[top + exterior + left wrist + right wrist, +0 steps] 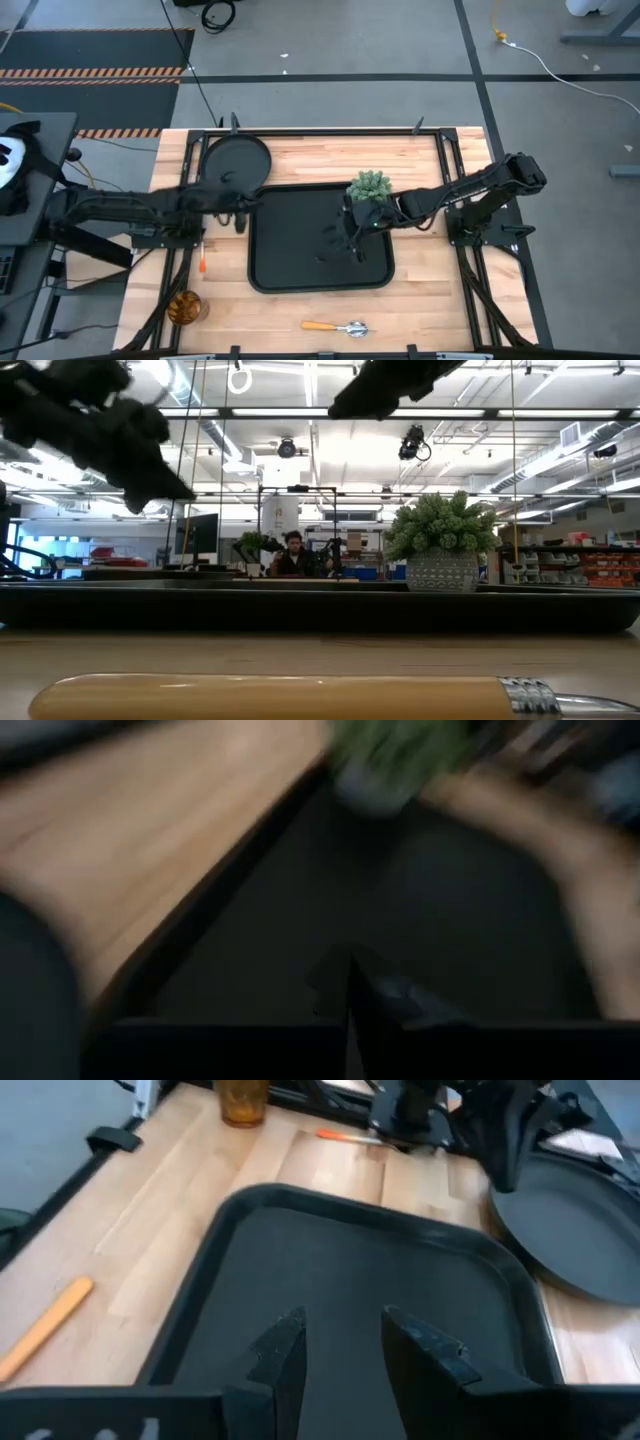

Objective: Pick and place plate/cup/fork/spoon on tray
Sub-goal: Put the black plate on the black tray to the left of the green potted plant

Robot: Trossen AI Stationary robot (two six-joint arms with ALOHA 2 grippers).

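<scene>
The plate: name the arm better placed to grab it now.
Left. The left gripper sits just beside the plate, off the tray's corner. The right gripper hangs open over the tray, farther from the plate.

A: quick count of the bench?
B: one tray (270, 270), one plate (236, 160), one cup (184, 307), one fork (203, 264), one spoon (336, 326), one potted plant (371, 186). Two arms, one pincer each.

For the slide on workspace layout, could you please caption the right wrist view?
Open right gripper above the black rectangular tray; round black plate, amber glass cup and red-handled fork wait on the wooden table.
</scene>
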